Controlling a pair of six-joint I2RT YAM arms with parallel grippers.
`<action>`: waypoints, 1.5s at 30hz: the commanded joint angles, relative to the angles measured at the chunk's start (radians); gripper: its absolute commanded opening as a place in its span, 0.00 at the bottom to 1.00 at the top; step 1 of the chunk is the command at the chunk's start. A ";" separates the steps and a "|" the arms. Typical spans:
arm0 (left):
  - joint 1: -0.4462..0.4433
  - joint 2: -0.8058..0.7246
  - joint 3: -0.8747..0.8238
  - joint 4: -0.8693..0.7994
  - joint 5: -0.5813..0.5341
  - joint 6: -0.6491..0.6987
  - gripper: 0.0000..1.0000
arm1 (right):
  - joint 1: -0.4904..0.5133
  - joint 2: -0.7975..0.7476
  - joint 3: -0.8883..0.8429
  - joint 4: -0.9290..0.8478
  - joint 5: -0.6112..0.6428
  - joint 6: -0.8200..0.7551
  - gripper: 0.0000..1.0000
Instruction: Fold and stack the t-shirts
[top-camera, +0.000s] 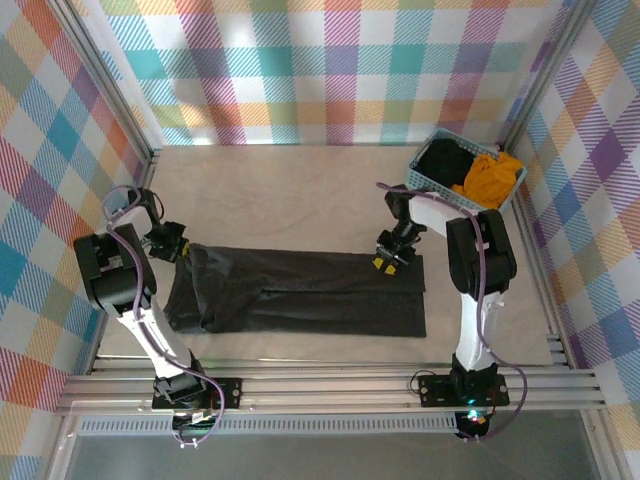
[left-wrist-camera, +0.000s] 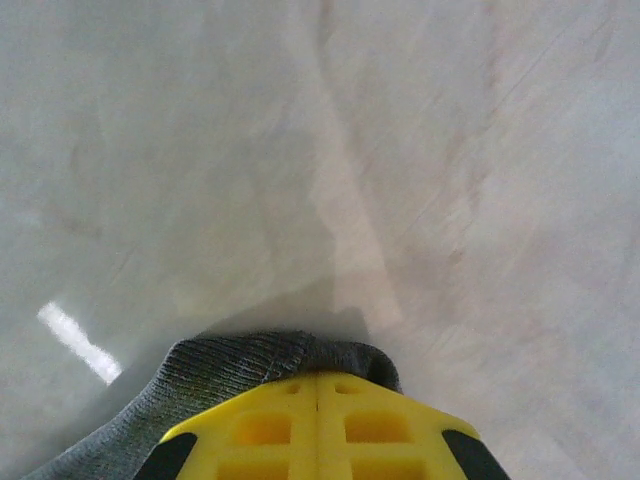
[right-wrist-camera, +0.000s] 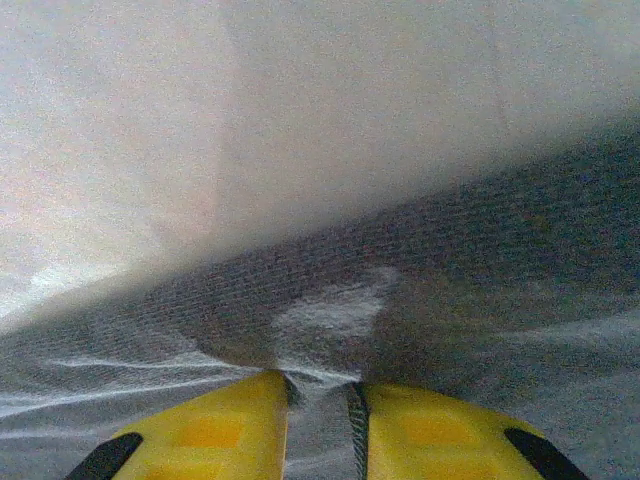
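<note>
A dark charcoal-grey t-shirt (top-camera: 300, 292) lies in a long folded band across the table's middle. My left gripper (top-camera: 172, 243) is at the band's left end. In the left wrist view its yellow fingers (left-wrist-camera: 380, 430) are pressed together with a ribbed grey hem (left-wrist-camera: 250, 365) bulging out past their tips. My right gripper (top-camera: 388, 260) sits on the far edge near the right end. There, its fingers (right-wrist-camera: 215, 425) stand a little apart over the grey cloth (right-wrist-camera: 330, 310). A black t-shirt (top-camera: 447, 158) and a mustard-orange t-shirt (top-camera: 490, 178) lie bunched in the basket.
The light blue perforated basket (top-camera: 421, 178) stands at the back right corner against the checked wall. Bare beige table (top-camera: 280, 195) stretches behind the shirt. Aluminium rails (top-camera: 320, 385) run along the near edge by the arm bases.
</note>
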 joint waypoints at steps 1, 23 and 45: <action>0.011 -0.046 0.039 0.004 -0.075 0.048 0.12 | -0.012 0.045 0.050 0.120 0.108 -0.054 0.25; -0.401 -0.379 -0.402 0.001 0.092 0.175 0.44 | 0.100 -0.255 -0.090 0.245 -0.017 -0.114 0.35; -0.473 -0.583 -0.466 -0.120 0.080 -0.117 0.00 | 0.101 -0.539 -0.375 0.293 0.050 -0.009 0.37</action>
